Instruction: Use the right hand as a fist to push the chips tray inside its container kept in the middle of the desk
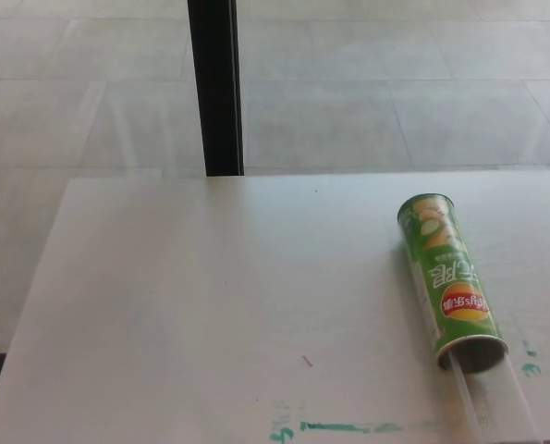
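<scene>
We see the green can (448, 280) lying on its side on the white desk (201, 305), right of the desk's middle, open mouth toward us. The clear tray (495, 400) sticks out of that mouth along the can's long axis. Neither hand is in view, so we cannot tell their state.

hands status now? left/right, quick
Left hand: not in view.
Right hand: not in view. Nothing is touching the chips can or its clear tray, which sticks out of the can's near end.
</scene>
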Tool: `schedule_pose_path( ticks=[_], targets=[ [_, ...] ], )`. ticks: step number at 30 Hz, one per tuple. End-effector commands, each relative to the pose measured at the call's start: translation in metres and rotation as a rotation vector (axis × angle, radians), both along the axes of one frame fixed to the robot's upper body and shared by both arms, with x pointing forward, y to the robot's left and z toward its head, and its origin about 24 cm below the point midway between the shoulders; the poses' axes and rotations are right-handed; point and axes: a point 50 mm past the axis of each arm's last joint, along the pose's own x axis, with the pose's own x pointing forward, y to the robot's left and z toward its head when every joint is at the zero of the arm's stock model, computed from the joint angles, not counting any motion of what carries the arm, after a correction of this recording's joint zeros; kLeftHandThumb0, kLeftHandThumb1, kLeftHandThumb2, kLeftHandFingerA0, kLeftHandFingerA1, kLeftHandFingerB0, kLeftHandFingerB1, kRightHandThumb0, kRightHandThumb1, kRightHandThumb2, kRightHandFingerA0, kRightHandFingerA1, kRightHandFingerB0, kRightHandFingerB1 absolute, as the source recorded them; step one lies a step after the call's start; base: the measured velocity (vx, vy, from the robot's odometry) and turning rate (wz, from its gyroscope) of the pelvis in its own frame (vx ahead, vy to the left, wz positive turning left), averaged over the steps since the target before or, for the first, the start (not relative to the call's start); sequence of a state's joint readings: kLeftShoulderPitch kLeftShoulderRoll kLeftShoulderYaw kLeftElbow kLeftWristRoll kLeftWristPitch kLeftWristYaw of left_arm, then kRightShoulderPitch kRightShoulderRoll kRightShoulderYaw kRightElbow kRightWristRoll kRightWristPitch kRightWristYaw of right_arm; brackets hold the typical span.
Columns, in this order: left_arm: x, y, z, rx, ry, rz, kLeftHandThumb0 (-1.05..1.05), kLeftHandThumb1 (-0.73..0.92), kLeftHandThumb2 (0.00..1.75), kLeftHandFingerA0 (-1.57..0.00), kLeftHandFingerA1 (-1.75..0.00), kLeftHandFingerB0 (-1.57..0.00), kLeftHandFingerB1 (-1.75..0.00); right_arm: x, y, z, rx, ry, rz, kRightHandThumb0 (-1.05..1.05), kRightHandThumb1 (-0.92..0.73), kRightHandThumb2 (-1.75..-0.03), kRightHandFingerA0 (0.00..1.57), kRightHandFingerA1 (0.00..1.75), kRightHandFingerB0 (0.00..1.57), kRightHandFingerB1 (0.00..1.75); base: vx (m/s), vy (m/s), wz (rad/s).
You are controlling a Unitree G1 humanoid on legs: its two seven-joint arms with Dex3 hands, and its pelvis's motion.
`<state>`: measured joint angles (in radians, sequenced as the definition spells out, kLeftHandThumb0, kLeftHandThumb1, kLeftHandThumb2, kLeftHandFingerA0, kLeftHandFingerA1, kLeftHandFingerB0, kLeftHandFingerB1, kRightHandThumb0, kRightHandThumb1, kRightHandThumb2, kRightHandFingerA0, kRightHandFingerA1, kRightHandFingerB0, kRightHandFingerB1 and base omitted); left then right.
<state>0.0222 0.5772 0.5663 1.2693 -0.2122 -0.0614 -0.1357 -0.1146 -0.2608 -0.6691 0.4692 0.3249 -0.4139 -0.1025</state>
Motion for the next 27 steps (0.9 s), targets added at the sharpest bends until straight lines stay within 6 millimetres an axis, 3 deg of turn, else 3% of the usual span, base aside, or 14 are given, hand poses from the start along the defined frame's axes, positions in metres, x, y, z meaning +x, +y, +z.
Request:
schedule_pose_path(
  ticks=[1, 6, 7, 8, 10, 15, 16, 17, 18, 22, 23, 24, 27],
  targets=[
    [-0.003, 0.006, 0.006, 0.02, -0.002, 0.01, -0.8, 0.92, 0.68, -0.56, -0.7, -0.42, -0.49, -0.017, 0.093, 0.026, -0.199, -0.088, 0.488, -0.8, -0.87, -0.65, 0.8, 1.09, 0.51, 0.65, 0.0, 0.0, 0.0],
    [-0.005, 0.007, 0.007, 0.028, 0.014, -0.005, -0.81, 0.92, 0.71, -0.54, -0.66, -0.39, -0.48, -0.018, 0.112, 0.027, -0.183, -0.095, 0.588, -0.87, -0.81, -0.66, 0.83, 1.1, 0.54, 0.7, 0.0, 0.0, 0.0],
    [-0.005, 0.007, 0.007, 0.023, 0.003, 0.013, -0.78, 0.92, 0.68, -0.54, -0.66, -0.4, -0.47, -0.02, 0.119, 0.028, -0.195, -0.067, 0.658, -0.79, -0.61, -1.11, 0.87, 1.07, 0.58, 0.78, 0.0, 0.0, 0.0],
    [-0.005, 0.007, 0.007, 0.017, -0.005, 0.021, -0.78, 0.92, 0.68, -0.54, -0.68, -0.42, -0.49, -0.022, 0.122, 0.029, -0.228, -0.031, 0.69, -0.89, -0.83, -0.66, 0.83, 1.15, 0.57, 0.81, 0.0, 0.0, 0.0],
    [-0.007, 0.008, 0.007, 0.021, -0.002, 0.017, -0.78, 0.92, 0.69, -0.53, -0.67, -0.42, -0.49, -0.027, 0.125, 0.031, -0.291, 0.027, 0.774, -0.87, -0.86, -0.67, 0.79, 1.23, 0.53, 0.85, 0.0, 0.0, 0.0],
    [-0.005, 0.008, 0.007, 0.025, -0.001, 0.026, -0.8, 0.92, 0.68, -0.6, -0.74, -0.47, -0.49, -0.035, 0.127, 0.036, -0.514, 0.294, 1.065, -0.85, -0.76, -0.64, 0.91, 1.03, 0.71, 0.69, 0.0, 0.0, 0.0],
    [-0.005, 0.008, 0.007, 0.021, -0.007, 0.027, -0.74, 0.72, 1.11, -0.55, -0.75, -0.41, -0.6, -0.036, 0.127, 0.036, -0.518, 0.318, 1.081, -0.85, -0.74, -0.62, 0.94, 0.98, 0.74, 0.65, 0.0, 0.0, 0.0],
    [-0.004, 0.007, 0.007, 0.026, 0.0, 0.013, -0.77, 0.75, 1.13, -0.56, -0.74, -0.42, -0.6, -0.039, 0.128, 0.038, -0.547, 0.387, 1.117, -0.83, -0.7, -0.62, 0.99, 0.88, 0.77, 0.61, 0.0, 0.0, 0.0],
    [-0.003, 0.007, 0.007, 0.038, 0.018, -0.006, -0.78, 0.92, 0.72, -0.53, -0.71, -0.42, -0.5, -0.042, 0.129, 0.039, -0.593, 0.442, 1.146, -0.8, -0.69, -0.62, 0.98, 0.87, 0.77, 0.6, 0.0, 0.0, 0.0],
    [-0.003, 0.006, 0.007, 0.024, -0.004, -0.001, -0.79, 0.92, 0.73, -0.52, -0.7, -0.4, -0.5, -0.044, 0.132, 0.042, -0.699, 0.481, 1.194, -0.79, -0.69, -0.62, 1.0, 0.85, 0.78, 0.59, 0.0, 0.0, 0.0],
    [-0.003, 0.006, 0.007, 0.025, -0.006, 0.006, -0.76, 0.73, 1.11, -0.52, -0.71, -0.38, -0.59, -0.045, 0.133, 0.042, -0.74, 0.515, 1.218, -0.82, -0.7, -0.62, 1.0, 0.83, 0.76, 0.58, 0.0, 0.0, 0.0],
    [-0.003, 0.006, 0.007, 0.02, -0.015, 0.013, -0.8, 0.92, 0.7, -0.51, -0.67, -0.37, -0.48, -0.047, 0.134, 0.043, -0.761, 0.546, 1.237, -0.81, -0.68, -0.61, 1.0, 0.81, 0.75, 0.57, 0.0, 0.0, 0.0],
    [-0.004, 0.008, 0.008, 0.024, -0.015, 0.023, -0.78, 0.92, 0.68, -0.56, -0.69, -0.43, -0.49, -0.051, 0.137, 0.047, -0.808, 0.607, 1.265, -0.79, -0.65, -0.6, 0.98, 0.75, 0.75, 0.56, 0.0, 0.0, 0.0]
  ],
)
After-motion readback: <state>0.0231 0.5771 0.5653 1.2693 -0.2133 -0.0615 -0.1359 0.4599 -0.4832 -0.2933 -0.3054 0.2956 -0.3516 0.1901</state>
